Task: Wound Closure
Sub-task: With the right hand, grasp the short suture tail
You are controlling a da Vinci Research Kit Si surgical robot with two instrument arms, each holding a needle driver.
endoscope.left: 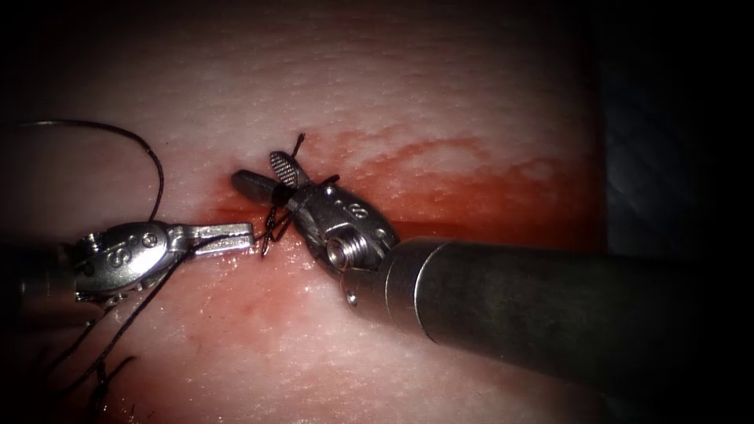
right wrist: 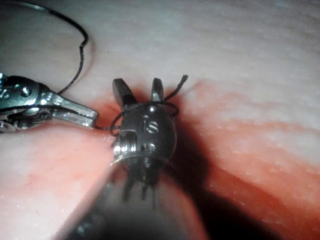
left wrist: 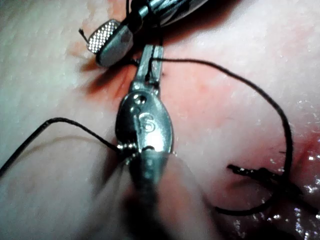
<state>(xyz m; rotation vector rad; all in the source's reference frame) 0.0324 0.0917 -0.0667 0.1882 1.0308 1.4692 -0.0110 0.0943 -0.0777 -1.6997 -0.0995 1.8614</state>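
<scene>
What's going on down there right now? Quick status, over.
Left pincer shut on the thread at the cut. Right pincer open, thread looped round it, holding nothing. Needle not made out. Red fluid on the tissue, right of the cut.

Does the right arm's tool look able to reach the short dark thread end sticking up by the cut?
Probably yes: the right tool, jaws open, sits just beside the short dark thread end, nothing between; looped thread circles it.
</scene>
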